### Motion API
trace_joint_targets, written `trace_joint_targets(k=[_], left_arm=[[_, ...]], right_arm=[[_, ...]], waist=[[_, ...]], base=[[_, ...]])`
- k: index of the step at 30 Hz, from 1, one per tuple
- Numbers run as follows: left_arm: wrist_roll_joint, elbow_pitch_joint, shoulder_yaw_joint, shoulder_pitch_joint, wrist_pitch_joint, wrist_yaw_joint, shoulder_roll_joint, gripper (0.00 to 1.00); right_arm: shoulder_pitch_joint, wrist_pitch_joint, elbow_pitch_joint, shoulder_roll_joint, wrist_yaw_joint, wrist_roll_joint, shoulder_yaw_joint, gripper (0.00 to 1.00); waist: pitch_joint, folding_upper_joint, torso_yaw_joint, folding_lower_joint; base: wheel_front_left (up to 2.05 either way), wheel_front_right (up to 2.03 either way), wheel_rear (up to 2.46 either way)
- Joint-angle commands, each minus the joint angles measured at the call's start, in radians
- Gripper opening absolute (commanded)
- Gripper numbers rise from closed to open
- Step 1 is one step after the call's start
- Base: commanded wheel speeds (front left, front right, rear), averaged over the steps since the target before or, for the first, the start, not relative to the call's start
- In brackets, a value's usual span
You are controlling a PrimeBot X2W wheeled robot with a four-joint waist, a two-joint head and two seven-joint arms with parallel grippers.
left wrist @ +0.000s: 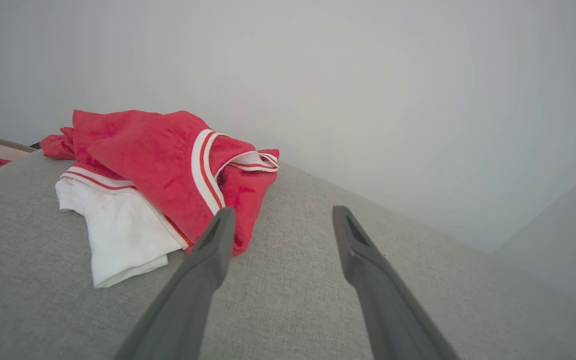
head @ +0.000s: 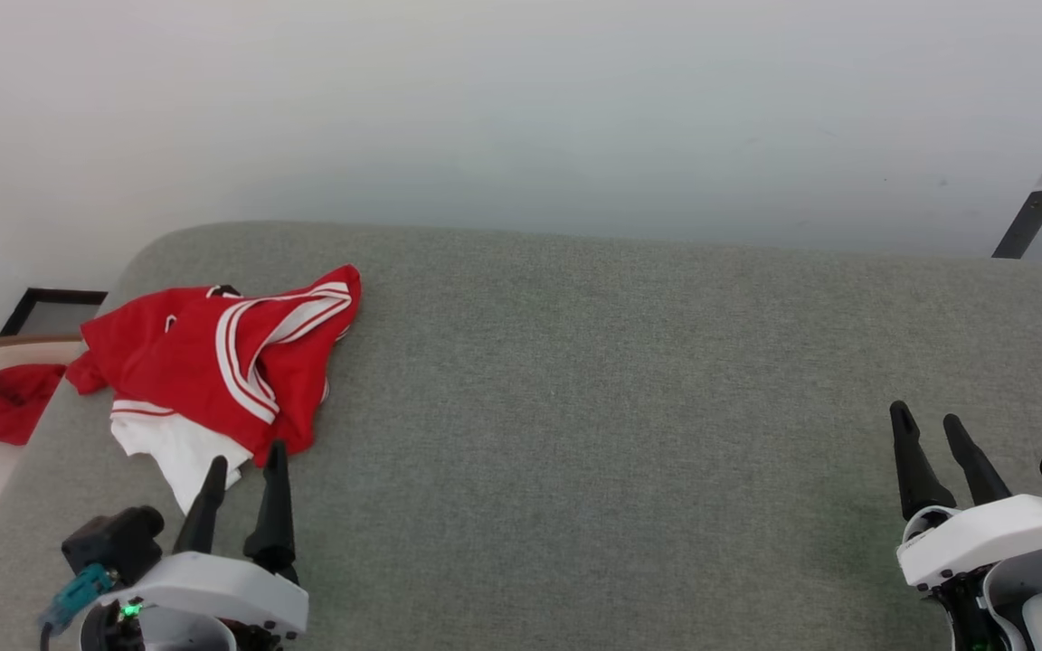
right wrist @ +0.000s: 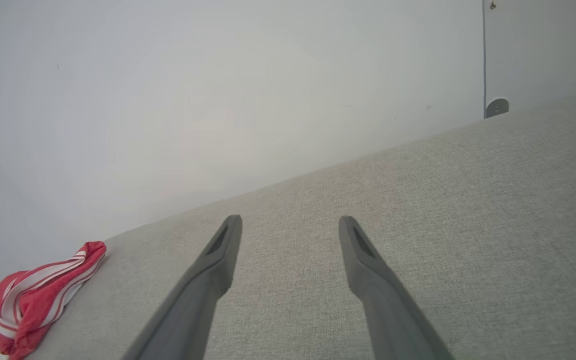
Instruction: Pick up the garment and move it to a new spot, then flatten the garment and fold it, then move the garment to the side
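Step in hand is judged to be the first one, the pick-up: the garment [head: 213, 362] is lying crumpled, unflattened and unfolded, by the far left corner of the grey padded surface [head: 629, 380], close along its left edge. The left claw [head: 247, 455] is hovering at the garment's near hem with its fingers spread and holding nothing; whether a fingertip is touching cloth cannot be told. The right claw [head: 924, 414] is sitting near the right edge, well apart from the garment, likewise spread and empty. The next move is judged to call for the left claw advancing onto the bunched red fold and pinching through enough layers to lift the whole piece, not the loose white sleeve alone. The left wrist view is showing the left claw [left wrist: 283, 211] in line with the garment [left wrist: 158, 160], its striped trim and its white sleeve flat on the padding. The right wrist view is showing the right claw [right wrist: 290, 220] over bare padding, with a striped corner of the garment [right wrist: 33, 295] at the far left. The head view is adding a small plain red cloth [head: 10, 398] lying beyond the left edge.
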Motion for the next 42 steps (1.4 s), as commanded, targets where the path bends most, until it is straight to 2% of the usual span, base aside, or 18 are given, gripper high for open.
trace_joint_targets(k=[1, 24, 32, 42], left_arm=[[0.035, -0.003, 0.0, -0.017, -0.01, -0.007, 0.009, 1.0], [0.227, 0.004, -0.015, -0.016, -0.061, -0.026, 0.017, 1.0], [0.231, 0.03, -0.011, -0.023, -0.078, -0.032, 0.005, 1.0], [0.266, 0.048, -0.033, -0.031, -0.098, -0.034, 0.024, 1.0]], right_arm=[[-0.028, -0.012, -0.001, -0.01, 0.0, -0.031, -0.006, 1.0], [-0.044, -0.064, 0.026, -0.027, 0.001, -0.203, -0.013, 1.0], [-0.042, -0.082, 0.032, -0.026, 0.001, -0.252, -0.035, 1.0], [-0.018, -0.103, 0.033, -0.028, 0.001, -0.313, -0.058, 1.0]], waist=[[-0.001, -0.0001, -0.001, 0.0], [0.0, -0.0001, -0.01, 0.0], [0.002, -0.0001, -0.011, 0.0], [0.0, -0.0001, -0.011, 0.0]], base=[[0.0, 0.0, 0.0], [0.0, 0.0, 0.0], [0.0, 0.0, 0.0], [0.0, 0.0, 0.0]])
